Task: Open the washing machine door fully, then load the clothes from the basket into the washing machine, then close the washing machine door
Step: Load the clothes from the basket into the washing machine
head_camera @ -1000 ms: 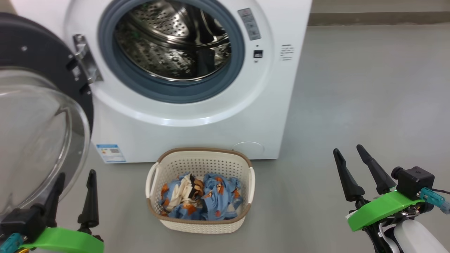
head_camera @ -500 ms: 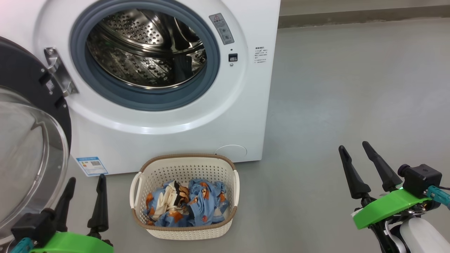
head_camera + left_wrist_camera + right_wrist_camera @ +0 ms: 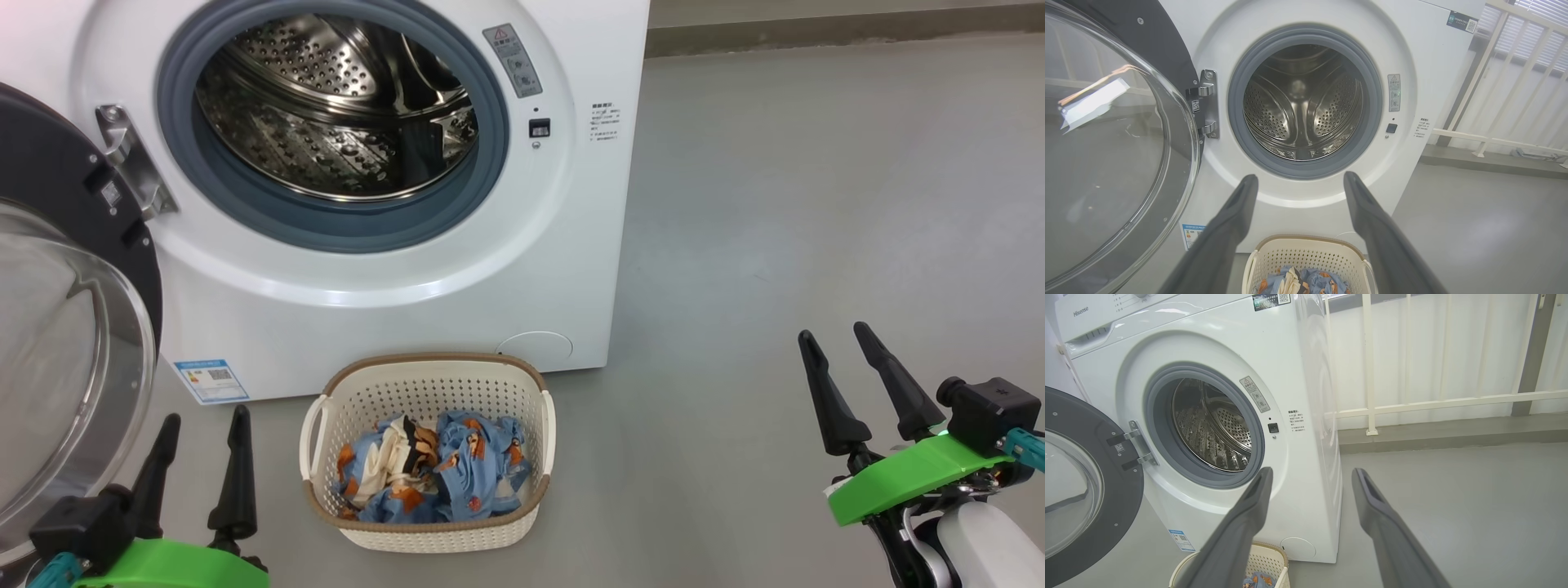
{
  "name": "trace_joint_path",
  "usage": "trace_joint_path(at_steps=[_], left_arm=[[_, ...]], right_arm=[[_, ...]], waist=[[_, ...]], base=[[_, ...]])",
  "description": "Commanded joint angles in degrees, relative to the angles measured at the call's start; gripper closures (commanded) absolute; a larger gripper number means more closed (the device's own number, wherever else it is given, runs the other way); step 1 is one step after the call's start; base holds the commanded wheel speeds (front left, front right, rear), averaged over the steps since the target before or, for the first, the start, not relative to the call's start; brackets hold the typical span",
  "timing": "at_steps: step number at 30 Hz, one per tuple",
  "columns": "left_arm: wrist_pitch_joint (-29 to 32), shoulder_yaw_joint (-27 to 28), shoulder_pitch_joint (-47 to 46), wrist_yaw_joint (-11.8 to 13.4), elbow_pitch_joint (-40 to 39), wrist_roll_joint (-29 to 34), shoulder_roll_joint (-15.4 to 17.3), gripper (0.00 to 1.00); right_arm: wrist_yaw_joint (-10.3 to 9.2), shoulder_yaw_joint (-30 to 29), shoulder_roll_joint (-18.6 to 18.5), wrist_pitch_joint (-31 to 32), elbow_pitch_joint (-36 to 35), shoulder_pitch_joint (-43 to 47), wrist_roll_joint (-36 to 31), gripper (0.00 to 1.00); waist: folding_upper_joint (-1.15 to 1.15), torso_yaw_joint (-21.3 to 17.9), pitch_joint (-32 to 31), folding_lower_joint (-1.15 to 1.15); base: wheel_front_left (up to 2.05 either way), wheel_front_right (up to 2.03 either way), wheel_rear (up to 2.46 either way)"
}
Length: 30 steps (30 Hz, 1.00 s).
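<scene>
The white washing machine [image 3: 392, 318] stands with its door [image 3: 73, 212] swung wide to the left, the steel drum [image 3: 335, 106] bare inside. On the floor in front sits the cream basket [image 3: 498, 384], holding light-blue clothes [image 3: 433, 478] with orange figures plus cream and black cloth. My left gripper [image 3: 204, 416] is open, low, just left of the basket and below the door glass. My right gripper [image 3: 833, 331] is open too, far right of the basket above bare floor. In the left wrist view the left gripper [image 3: 1298, 181] points at the drum [image 3: 1302, 118], with the basket [image 3: 1310, 255] below.
Grey floor [image 3: 816, 204] spreads to the machine's right. A white railing [image 3: 1412, 404] and a low kerb run along the wall behind. The open door's glass bowl [image 3: 1106, 155] bulges close to my left arm.
The head camera swung right a second ago, so the machine and basket slid left in the picture, then settled. Both grippers stay open and nearly still.
</scene>
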Motion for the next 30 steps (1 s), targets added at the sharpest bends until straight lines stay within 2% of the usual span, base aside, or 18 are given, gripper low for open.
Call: trace_joint_path(at_steps=[1, 30], left_arm=[[-0.5, 2.0, -1.4, 0.0, -1.7, 0.0, 1.7, 0.0], [-0.4, 1.2, -1.6, 0.4, -2.0, 0.3, 2.6, 0.0]], right_arm=[[0.33, 0.6, -0.5, -0.7, -1.5, 0.4, -0.3, 0.0], [0.33, -0.3, 0.4, -0.7, -1.8, 0.6, -1.0, 0.0]], waist=[[0.0, 0.1, 0.0, 0.0], [0.0, 0.6, 0.7, 0.0]], base=[[0.0, 0.0, 0.0], [0.0, 0.0, 0.0]])
